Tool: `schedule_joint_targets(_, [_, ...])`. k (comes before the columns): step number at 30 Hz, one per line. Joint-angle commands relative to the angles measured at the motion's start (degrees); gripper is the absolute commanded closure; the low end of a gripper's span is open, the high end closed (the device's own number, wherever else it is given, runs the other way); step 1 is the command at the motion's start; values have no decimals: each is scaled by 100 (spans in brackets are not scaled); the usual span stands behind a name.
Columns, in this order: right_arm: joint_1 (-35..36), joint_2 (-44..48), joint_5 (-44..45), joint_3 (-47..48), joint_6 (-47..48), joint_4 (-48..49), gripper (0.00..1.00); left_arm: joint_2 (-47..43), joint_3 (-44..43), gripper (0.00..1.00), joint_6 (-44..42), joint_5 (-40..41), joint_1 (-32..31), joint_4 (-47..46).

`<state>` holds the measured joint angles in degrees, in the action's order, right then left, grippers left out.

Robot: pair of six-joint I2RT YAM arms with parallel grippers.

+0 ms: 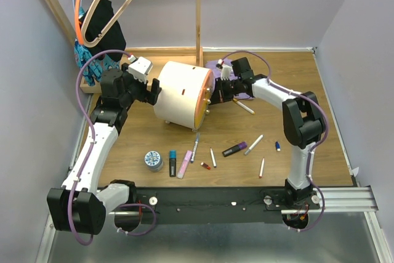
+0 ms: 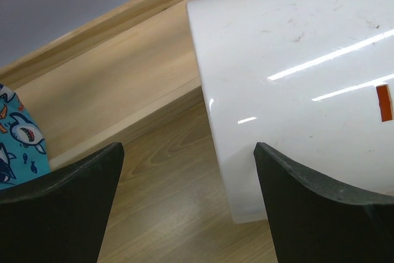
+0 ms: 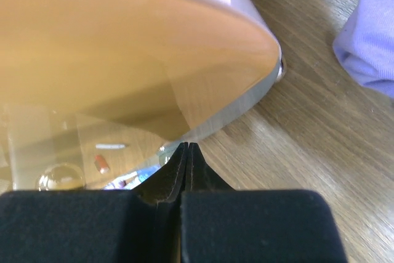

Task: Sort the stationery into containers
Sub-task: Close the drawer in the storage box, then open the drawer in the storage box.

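Though beside left fingers, drum ungrasped.

Left pincer spread wide; right pincer pressed closed

I can read no words, numbers or brand marks anywhere. The tin on the table has a pale pattern on its lid. The black marker and pink marker show bands of colour on their barrels. All of it is too small to make out as lettering.
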<state>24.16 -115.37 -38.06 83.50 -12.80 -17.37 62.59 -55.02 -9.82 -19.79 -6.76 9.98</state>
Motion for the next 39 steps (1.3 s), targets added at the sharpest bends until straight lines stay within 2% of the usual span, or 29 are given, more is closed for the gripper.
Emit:
schedule_joint_targets(1, [-209,672,229,-412,357,-513,77,17,-228,3,-212,195,0,645])
schedule_joint_targets(2, [-315,813,177,-579,392,-583,67,-18,-306,3,-248,221,0,715])
schedule_joint_targets(3, [-533,919,63,-720,479,-697,49,-88,-351,2,-292,265,0,855])
schedule_joint_targets(5, [-789,1104,-305,-950,611,-890,45,-150,-473,2,-405,326,0,1005])
schedule_joint_targets(8, [-1395,1166,-1849,-1161,778,-865,45,-247,-553,2,-607,397,9,1225])
schedule_joint_targets(9, [-1579,1123,-2741,-1161,805,-830,46,-256,-562,2,-626,388,9,1269])
schedule_joint_targets(12, [-1617,790,-3976,-811,1154,-1118,46,-238,-632,2,-652,336,26,1287])
schedule_joint_targets(13, [-1599,736,-4129,-731,1165,-1102,46,-186,-676,2,-678,240,35,1305])
schedule_joint_targets(17, [-1459,472,-4367,-178,1788,-1435,46,-36,-896,2,-749,248,70,1437])
schedule_joint_targets(19, [-1379,236,-4403,253,2324,-2032,46,-1,-931,1,-819,265,88,1481])
schedule_joint_targets(22, [-1274,59,-4350,456,2536,-2333,46,-18,-887,2,-837,292,114,1472])
schedule_joint_targets(30, [-949,-310,-4157,667,2563,-2482,45,-124,-721,2,-776,283,202,1323])
schedule_joint_targets(39, [-597,-653,-3919,1114,1553,-1516,44,-229,-360,2,-617,125,255,1077])
